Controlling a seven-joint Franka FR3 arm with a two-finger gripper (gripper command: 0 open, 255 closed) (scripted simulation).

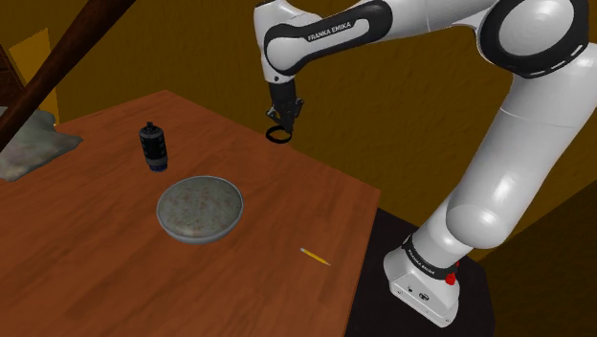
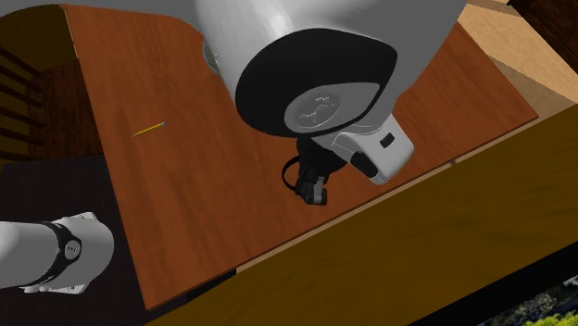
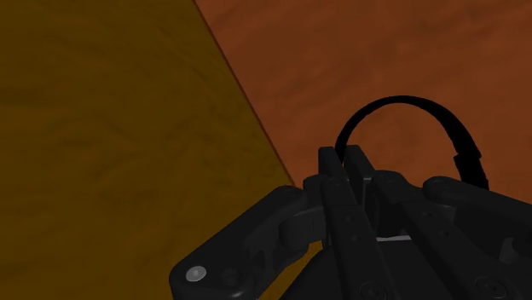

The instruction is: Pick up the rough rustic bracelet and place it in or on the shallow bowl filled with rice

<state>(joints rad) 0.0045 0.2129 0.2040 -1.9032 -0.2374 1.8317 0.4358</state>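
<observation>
My black gripper (image 1: 283, 121) hangs in the air over the wooden table's (image 1: 96, 268) far edge, shut on a thin black ring, the bracelet (image 1: 278, 136). In the wrist view the fingers (image 3: 334, 175) stand close together and clasp the bracelet (image 3: 401, 100), whose arc loops out past them over the brown tabletop. The second exterior view has the gripper (image 2: 311, 185) under the arm's big joint, with the bracelet (image 2: 289, 172) as a dark loop beside it. A shallow grey bowl (image 1: 199, 211) with speckled filling sits on the table, nearer the front and toward the shoulder view's left of the gripper.
A dark can (image 1: 153, 146) stands behind the bowl. A yellow pencil (image 1: 315, 256) lies near the table's right edge, and a grey-green cloth (image 1: 29, 144) lies at the far left. The robot's stand (image 1: 426, 282) sits off the table's right corner. An ochre wall lies beyond the far edge.
</observation>
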